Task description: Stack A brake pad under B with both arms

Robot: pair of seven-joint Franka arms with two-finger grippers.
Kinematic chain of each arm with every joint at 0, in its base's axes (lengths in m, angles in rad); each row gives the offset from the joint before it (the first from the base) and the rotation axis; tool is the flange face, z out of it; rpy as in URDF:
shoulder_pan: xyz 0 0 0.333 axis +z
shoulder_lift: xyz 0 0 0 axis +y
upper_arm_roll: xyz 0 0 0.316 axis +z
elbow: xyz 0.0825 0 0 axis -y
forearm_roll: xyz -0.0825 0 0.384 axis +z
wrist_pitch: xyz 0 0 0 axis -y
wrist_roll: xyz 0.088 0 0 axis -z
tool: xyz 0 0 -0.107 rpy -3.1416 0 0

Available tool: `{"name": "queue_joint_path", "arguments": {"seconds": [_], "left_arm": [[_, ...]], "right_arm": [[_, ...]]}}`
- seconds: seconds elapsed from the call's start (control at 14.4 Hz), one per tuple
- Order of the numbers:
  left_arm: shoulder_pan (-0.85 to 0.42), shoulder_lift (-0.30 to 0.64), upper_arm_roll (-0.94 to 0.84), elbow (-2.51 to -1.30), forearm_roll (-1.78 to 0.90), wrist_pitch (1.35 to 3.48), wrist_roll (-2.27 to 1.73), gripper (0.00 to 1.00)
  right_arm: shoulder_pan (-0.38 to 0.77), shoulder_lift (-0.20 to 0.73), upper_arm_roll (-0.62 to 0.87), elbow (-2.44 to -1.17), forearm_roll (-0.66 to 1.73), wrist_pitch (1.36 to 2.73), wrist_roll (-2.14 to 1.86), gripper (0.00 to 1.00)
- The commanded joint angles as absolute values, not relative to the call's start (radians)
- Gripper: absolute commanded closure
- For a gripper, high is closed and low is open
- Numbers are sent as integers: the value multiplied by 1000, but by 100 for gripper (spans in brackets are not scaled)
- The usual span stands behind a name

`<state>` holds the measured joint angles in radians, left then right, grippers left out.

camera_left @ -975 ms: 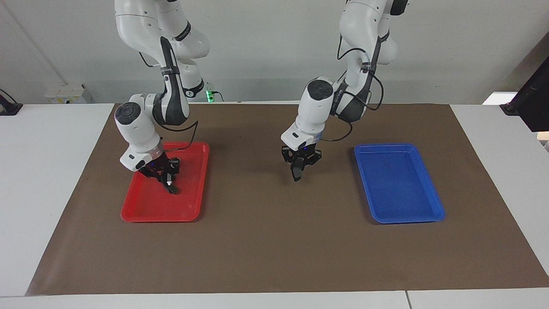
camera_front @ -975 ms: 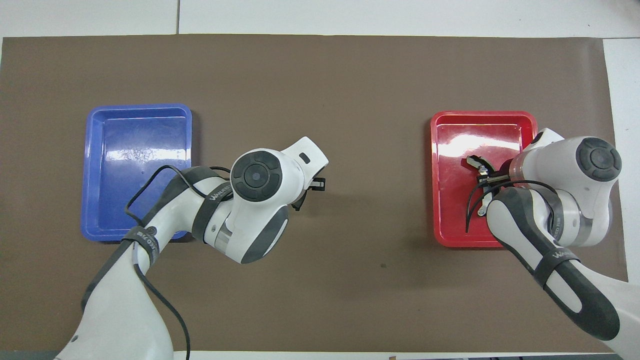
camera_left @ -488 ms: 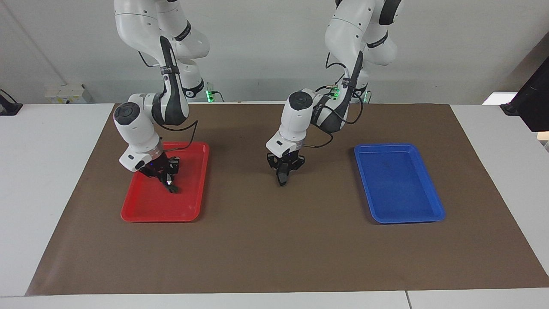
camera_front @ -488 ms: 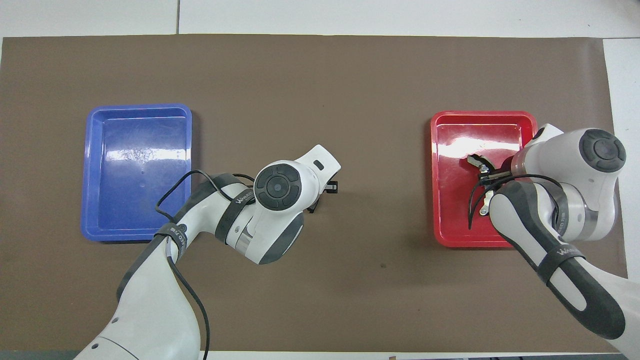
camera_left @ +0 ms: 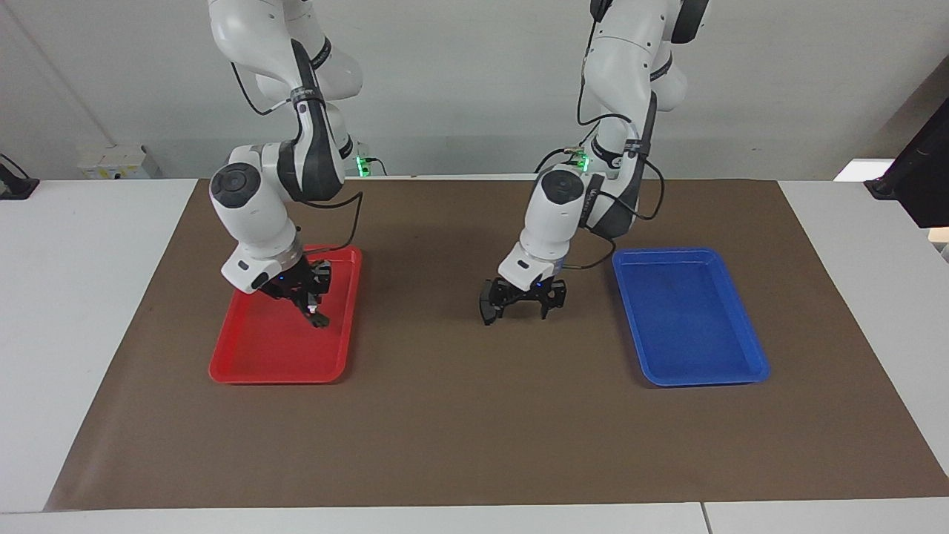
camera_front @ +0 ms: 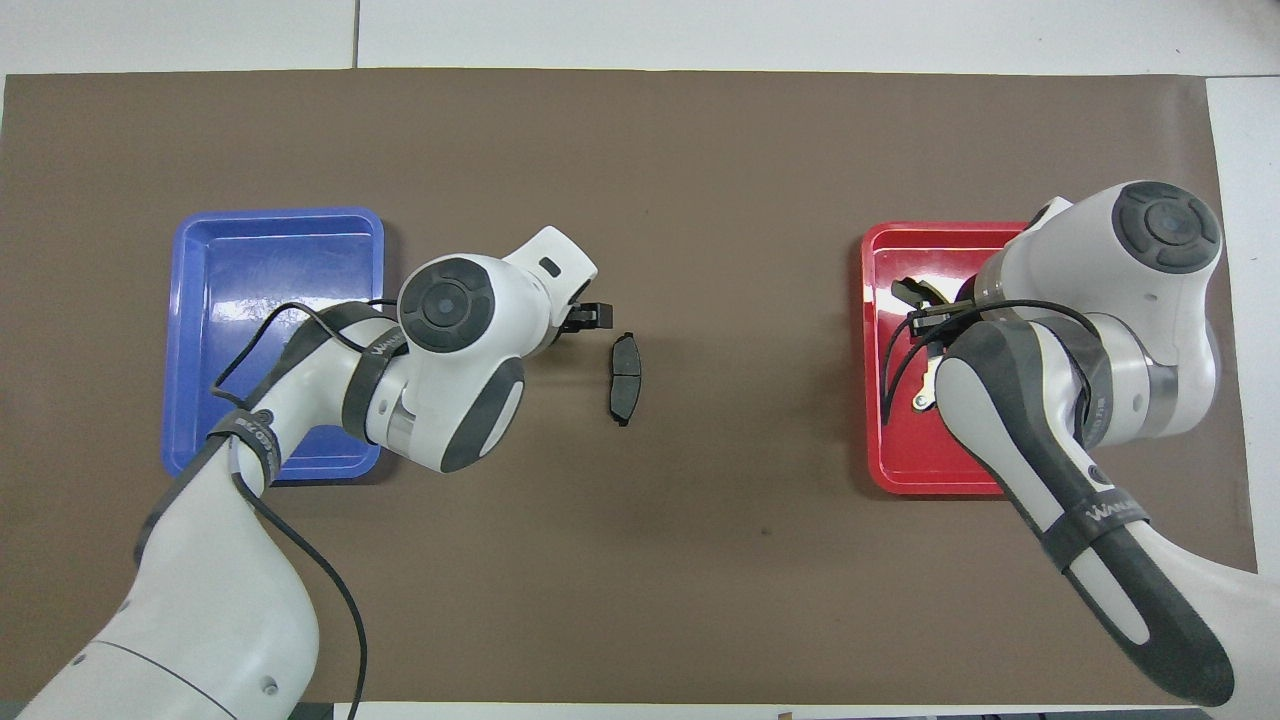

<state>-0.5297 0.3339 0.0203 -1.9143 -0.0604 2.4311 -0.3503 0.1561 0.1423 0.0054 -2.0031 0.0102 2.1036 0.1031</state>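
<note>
Left gripper [camera_left: 523, 305], fingers spread wide, hangs over the brown mat [camera_left: 474, 430] beside the brake pad [camera_front: 624, 378]; right gripper [camera_left: 315, 311], clamping crescent B [camera_front: 925, 345], points down above the red tray [camera_left: 252, 367].

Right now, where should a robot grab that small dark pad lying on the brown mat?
From straight above, pinching its two long edges near the middle groove. The brake pad lies flat on the mat, so probably only its narrow width offers a hold.
</note>
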Motion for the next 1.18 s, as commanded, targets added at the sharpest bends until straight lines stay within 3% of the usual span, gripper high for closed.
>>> {"name": "queue_joint_path", "arguments": {"seconds": [0.0,0.28,0.56,1.11], "left_arm": [[-408,275,14,-1849,-67,2254,-133,1],[-250,256,17,-1705,-67,1998,85,1],[-141,198,17,-1677,-61,1904,213,1],[-26,60,26,-1620,6,1668,325,1]], "right_arm": [[277,164,8,-1948,20,2077,294,100],[426,264,8,-1806,21,2063,481,100],[540,408,8,-1658,11,2080,550,100],[615,475,8,-1675,18,2198,632,100]]}}
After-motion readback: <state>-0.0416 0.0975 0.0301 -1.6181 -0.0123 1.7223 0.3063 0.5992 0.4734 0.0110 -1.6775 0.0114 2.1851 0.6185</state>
